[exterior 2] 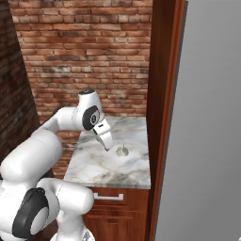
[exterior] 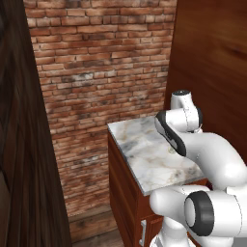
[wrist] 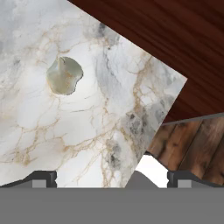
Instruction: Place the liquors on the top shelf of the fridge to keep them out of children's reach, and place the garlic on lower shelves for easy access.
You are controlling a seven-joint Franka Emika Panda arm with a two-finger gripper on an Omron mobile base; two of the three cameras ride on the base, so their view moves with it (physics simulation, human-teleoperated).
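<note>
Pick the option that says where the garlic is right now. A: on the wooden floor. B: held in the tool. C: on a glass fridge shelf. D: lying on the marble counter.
D: the garlic lies alone on the marble counter, with the open tool above it, not touching.

Glossy white rounded arm [exterior: 217,159], dark joint rings

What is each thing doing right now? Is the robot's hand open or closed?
garlic: lying alone on the marble counter, not held.
gripper: open, holding nothing, above the counter, off to one side of the garlic.
marble counter: bare apart from the garlic.
fridge door: grey panel at the right; open or shut, cannot tell.
</note>
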